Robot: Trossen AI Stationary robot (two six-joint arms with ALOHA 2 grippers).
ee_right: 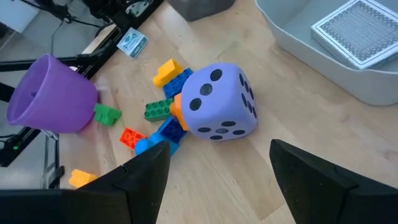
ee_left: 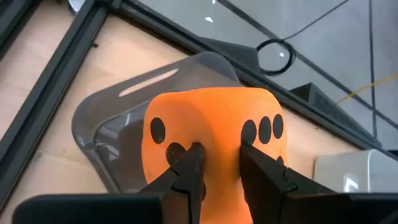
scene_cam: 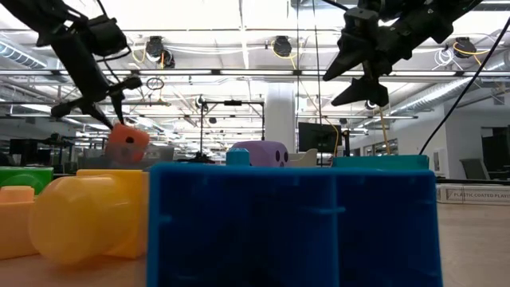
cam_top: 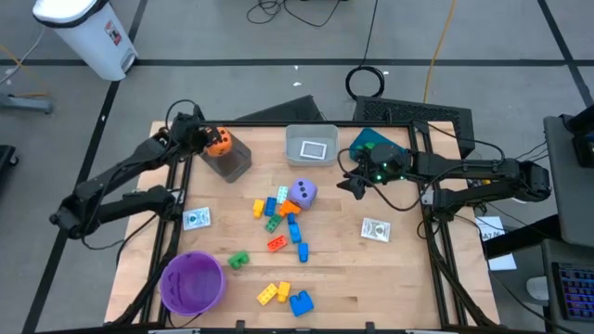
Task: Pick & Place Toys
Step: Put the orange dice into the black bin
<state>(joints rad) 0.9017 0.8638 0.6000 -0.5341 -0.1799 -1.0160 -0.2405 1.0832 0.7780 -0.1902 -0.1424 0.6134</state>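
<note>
Blocking most of my low view, a blue brick (scene_cam: 291,227) sits right against the lens, with a yellow brick (scene_cam: 88,215) beside it, so the table behind them is largely hidden from that angle. Over their tops I can see the orange die, the upper part of the purple die (scene_cam: 259,153) and a strip of the teal bin (scene_cam: 381,162).

My left gripper (ee_left: 216,163) is pinching the orange die (ee_left: 214,134) by one corner, fingers pressed into its face, held above the grey bin (cam_top: 229,158) near the table's far left edge. From the wrist I see the bin's rim under the die, but only part of its inside.

My right gripper (ee_right: 214,165) hangs spread and holding nothing, above the table near the teal bin (cam_top: 374,144), with the purple die (ee_right: 217,99) below it and apart from it. Small bricks (cam_top: 281,215) crowd against that die; some are partly tucked under it.

A patterned card lies in the white bin (cam_top: 311,146). Two more cards (cam_top: 197,219) lie flat on the table, one on each side, their print too small for me to read. The purple bowl (cam_top: 193,282) stands at the near left corner.
</note>
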